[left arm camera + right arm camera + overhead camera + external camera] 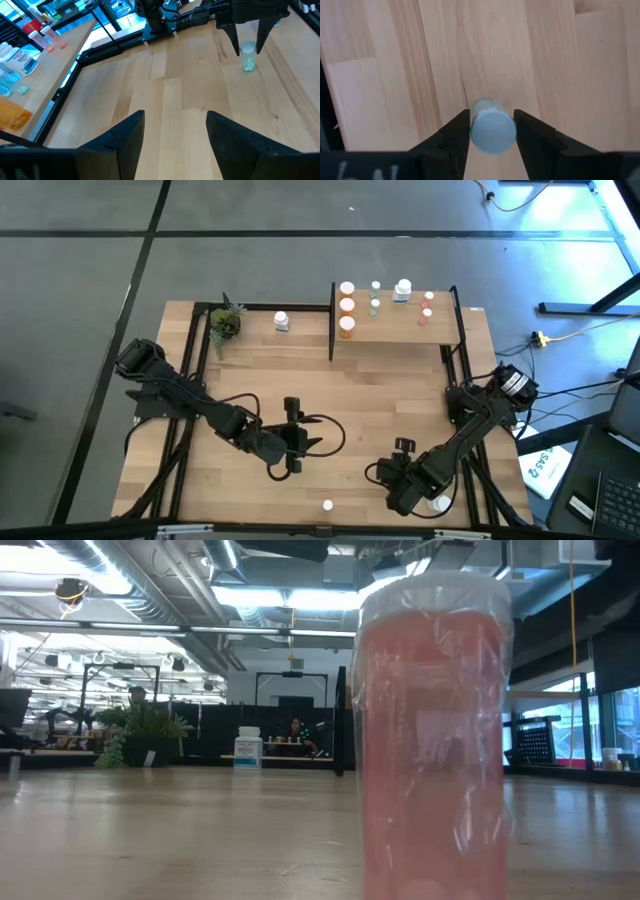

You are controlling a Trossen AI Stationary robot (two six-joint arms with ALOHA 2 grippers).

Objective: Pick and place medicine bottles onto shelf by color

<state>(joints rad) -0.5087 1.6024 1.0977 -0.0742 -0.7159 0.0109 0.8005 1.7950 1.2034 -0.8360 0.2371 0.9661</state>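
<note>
Fingers of the right gripper (492, 135) straddle a small green bottle (492, 131), one at its nine o'clock and one at its three, hugging the white cap (we cannot tell whether they touch). It stands upright on the table (400, 400) near the front edge. Our left gripper (175, 132) hovers mid-table, fingers spread and empty.

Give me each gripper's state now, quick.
Left gripper: open, empty, over bare table.
Right gripper: fingers either side of a green bottle with a white cap; firm grip cannot be told.
</note>
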